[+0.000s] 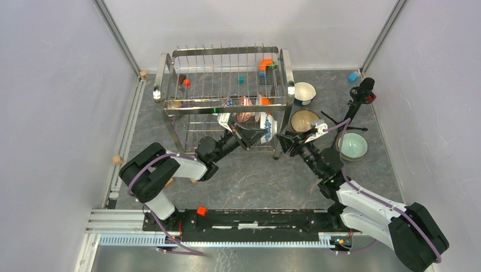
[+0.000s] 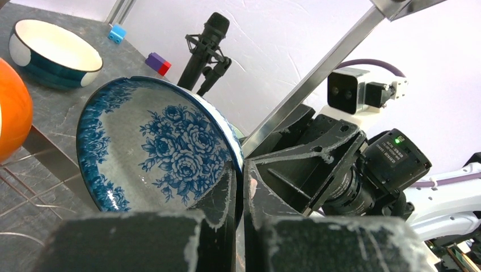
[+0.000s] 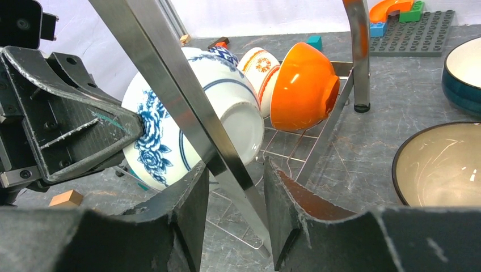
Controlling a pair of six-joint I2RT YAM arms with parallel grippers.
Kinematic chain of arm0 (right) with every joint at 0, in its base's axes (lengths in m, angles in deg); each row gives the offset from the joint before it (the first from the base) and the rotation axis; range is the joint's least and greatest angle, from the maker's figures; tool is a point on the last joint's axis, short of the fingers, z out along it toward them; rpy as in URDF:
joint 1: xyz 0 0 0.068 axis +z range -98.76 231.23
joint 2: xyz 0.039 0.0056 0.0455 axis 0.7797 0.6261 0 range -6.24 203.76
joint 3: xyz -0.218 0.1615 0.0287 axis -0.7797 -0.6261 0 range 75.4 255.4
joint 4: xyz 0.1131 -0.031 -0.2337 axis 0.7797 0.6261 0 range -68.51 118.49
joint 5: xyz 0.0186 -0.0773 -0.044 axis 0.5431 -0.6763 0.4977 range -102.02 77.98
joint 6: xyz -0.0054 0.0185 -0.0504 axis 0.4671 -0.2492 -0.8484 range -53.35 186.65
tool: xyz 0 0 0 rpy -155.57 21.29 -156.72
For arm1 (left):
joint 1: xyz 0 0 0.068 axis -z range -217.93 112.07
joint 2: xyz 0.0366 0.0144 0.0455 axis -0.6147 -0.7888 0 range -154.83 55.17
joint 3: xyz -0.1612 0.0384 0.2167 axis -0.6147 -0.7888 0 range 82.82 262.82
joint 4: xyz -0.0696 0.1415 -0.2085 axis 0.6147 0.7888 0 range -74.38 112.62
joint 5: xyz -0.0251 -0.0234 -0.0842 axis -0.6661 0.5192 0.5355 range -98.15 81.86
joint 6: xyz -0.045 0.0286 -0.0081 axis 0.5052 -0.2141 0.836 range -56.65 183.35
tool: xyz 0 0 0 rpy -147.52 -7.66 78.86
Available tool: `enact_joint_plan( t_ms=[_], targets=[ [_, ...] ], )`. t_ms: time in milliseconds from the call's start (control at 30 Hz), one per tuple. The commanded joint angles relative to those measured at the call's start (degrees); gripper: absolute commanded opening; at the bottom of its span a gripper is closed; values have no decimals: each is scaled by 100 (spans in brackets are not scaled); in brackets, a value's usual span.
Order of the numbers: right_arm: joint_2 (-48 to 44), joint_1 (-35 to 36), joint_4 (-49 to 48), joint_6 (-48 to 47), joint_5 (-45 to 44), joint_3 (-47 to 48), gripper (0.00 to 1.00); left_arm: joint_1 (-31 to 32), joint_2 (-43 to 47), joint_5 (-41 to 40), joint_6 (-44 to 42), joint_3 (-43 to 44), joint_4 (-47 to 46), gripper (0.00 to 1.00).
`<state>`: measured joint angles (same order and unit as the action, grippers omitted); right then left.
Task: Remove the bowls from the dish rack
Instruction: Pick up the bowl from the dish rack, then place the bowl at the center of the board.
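We hold the blue-floral bowl (image 2: pixel 159 147) by its rim in the clenched left gripper (image 2: pixel 239 175), tipped on edge at the end of the dish rack (image 1: pixel 227 103), seemingly so the right gripper (image 3: pixel 235 170), parted and empty just opposite, can take it.

The dish rack (image 1: pixel 227 85) was set at the far middle of the table (image 1: pixel 255 181). A row of bowls (image 1: pixel 245 113) was stood on edge in its lower tier, toward the right end. In front of that row, by the front right leg, the end bowl (image 1: pixel 268 126) was gripped at its rim by the left gripper (image 1: pixel 256 134). The right gripper (image 1: pixel 286 141) was placed just right of that leg. To the right of the rack, three bowls were set on the table: the rear bowl (image 1: pixel 304 92), the middle bowl (image 1: pixel 304 120) before it, and the near bowl (image 1: pixel 353 145) rightmost.
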<state>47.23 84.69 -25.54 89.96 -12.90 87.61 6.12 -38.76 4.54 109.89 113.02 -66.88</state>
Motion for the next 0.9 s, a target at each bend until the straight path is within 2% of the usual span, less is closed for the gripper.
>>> enact_joint_plan(
  t_ms=[0,400,600,733,867],
  targets=[
    [-110,-164,-64,-5,-266,-1,46,-31,341,-38,194,-137,-663,2],
    [-353,-190,271,-39,-107,42,53,20,1142,-276,199,-923,-402,2],
    [-623,-190,646,-80,73,81,71,213,1748,-401,10,-1179,578,2],
    [-839,-190,927,-105,297,137,75,477,2308,-565,-457,-1191,1489,2],
    [-1039,-193,1345,-145,479,248,77,725,2692,-676,-635,-1217,1949,2]
  ],
)
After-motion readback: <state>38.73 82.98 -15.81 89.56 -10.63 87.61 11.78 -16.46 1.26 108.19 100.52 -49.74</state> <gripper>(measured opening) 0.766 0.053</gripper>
